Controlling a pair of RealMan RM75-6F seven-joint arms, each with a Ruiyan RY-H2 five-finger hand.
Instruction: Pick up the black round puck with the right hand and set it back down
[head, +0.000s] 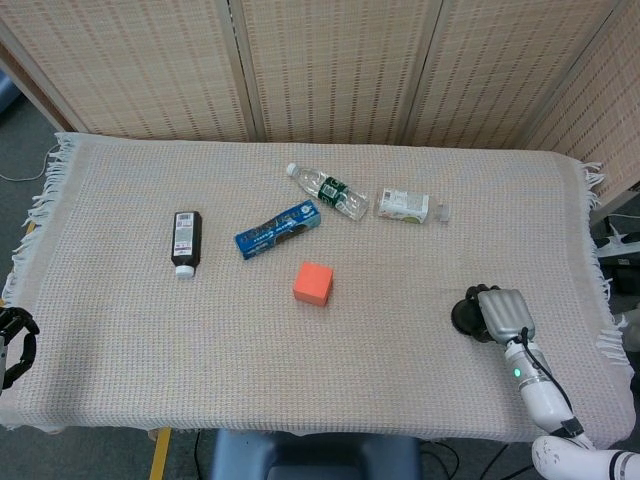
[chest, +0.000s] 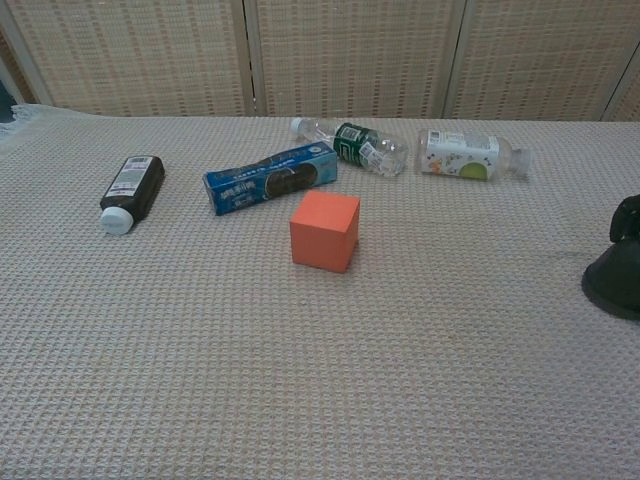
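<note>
The left hand (head: 14, 345) hung off the tabletop's (head: 150, 340) left edge, fingers curled, holding nothing. Near the right edge, the right hand (head: 503, 314) covered the black puck (head: 466, 317). I couldn't tell if its fingers gripped yet. Next, squeeze and lift.
</note>
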